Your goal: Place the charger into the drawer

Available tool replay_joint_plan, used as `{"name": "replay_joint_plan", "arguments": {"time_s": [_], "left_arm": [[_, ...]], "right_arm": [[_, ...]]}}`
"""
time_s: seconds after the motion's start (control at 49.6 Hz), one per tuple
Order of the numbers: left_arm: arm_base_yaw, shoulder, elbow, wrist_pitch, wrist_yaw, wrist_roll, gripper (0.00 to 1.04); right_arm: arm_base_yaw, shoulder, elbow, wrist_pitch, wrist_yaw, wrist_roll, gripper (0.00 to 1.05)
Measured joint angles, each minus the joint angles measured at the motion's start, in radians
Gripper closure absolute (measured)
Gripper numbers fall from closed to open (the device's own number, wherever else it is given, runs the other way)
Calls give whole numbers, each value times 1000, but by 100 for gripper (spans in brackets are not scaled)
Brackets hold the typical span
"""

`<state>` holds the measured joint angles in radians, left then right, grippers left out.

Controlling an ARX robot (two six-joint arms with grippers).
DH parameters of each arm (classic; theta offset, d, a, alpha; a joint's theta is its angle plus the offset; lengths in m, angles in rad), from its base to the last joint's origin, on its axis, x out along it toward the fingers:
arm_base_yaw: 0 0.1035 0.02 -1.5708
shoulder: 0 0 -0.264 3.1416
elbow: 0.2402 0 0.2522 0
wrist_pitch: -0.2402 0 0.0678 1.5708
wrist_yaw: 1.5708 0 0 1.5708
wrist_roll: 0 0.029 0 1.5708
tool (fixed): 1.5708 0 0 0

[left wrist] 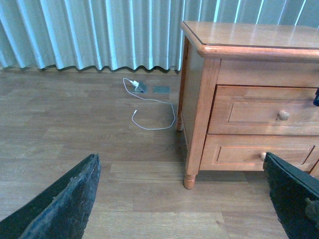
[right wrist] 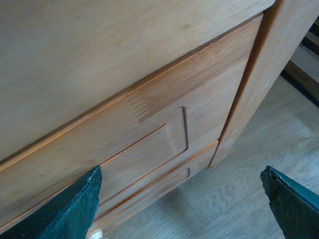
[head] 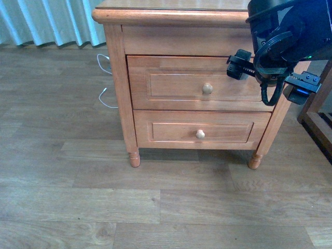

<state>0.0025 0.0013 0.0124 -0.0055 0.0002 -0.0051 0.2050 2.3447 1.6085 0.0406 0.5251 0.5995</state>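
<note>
The drawer (head: pixel 199 84) is the upper, taller one of a honey-coloured wooden nightstand. It is shut, and its round knob (head: pixel 207 88) faces me. It also shows in the left wrist view (left wrist: pixel 264 112) and, close up, in the right wrist view (right wrist: pixel 124 134). My right gripper (head: pixel 270 78) is open and empty, close in front of the drawer's right end (right wrist: pixel 182 199). My left gripper (left wrist: pixel 182 194) is open and empty, above the floor to the left of the nightstand. The charger is on the floor left of the nightstand, seen in the left wrist view.
A shorter lower drawer (head: pixel 201 129) with its own knob sits below, also shut. A thin white cable (left wrist: pixel 152 112) lies on the wood floor left of the nightstand, near pale curtains (left wrist: pixel 89 32). A dark wooden frame (head: pixel 316 116) stands at the right.
</note>
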Motion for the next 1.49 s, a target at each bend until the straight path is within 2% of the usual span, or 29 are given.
{"name": "replay_joint_plan", "arguments": {"time_s": [0.141,0.423,0.685,0.806,0.947,1.089,1.209,1.391,1.492], "left_arm": [[0,0,0,0,0,0,6],[0,0,0,0,0,0,6],[0,0,0,0,0,0,6],[0,0,0,0,0,0,6],[0,0,0,0,0,0,6],[0,0,0,0,0,0,6],[0,0,0,0,0,0,6],[0,0,0,0,0,0,6],[0,0,0,0,0,0,6]], "right_arm": [[-5,-20,-48,37,-19,20,8],[-20,-204,-266,105,-181,19,8],[-19,-512,-497,104,-395,-129,8],[-18,-688,-602,75,-462,-194,8],[-16,-907,-718,33,-516,-267,8],[-21,-1131,-840,11,-528,-330,8],[-60,-1367,-961,-50,-536,-379,8],[-189,-1746,-1077,-250,-686,-364,8],[-266,-1844,-1117,-256,-681,-342,8]]}}
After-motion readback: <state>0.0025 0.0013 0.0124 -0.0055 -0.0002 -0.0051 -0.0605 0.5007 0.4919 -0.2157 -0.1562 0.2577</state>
